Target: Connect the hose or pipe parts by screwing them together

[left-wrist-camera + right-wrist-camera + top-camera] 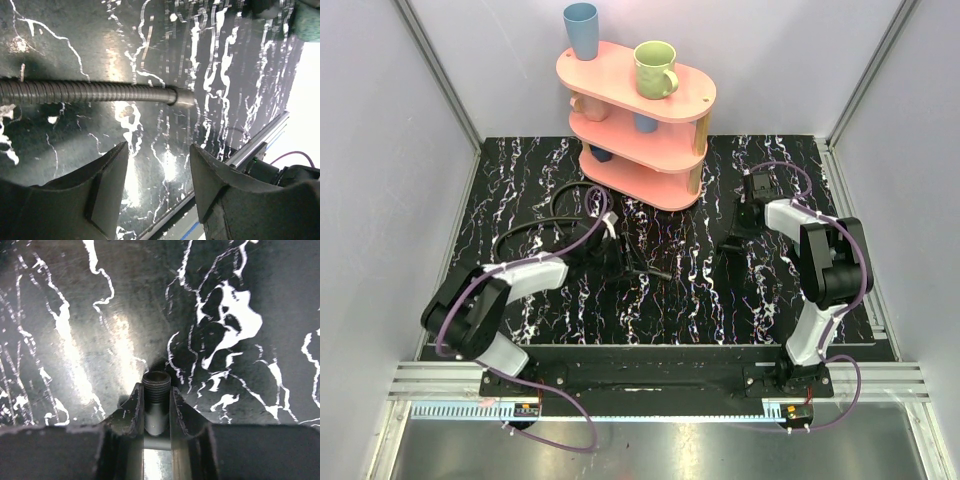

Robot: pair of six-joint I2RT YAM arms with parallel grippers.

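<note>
Your right tool is closed on the threaded fitting, at the right of the surface. Your left tool stands open over the ribbed hose, further left. It seems the pickup step; next you grip its end and align the threads.

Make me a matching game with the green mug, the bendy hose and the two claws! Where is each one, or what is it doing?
1 green mug
2 ribbed hose
3 left claw
4 right claw

A shut on the threaded pipe end
B on the pink top shelf
C open, holding nothing
D lying on the table

Pairs: 1-B, 2-D, 3-C, 4-A
</note>
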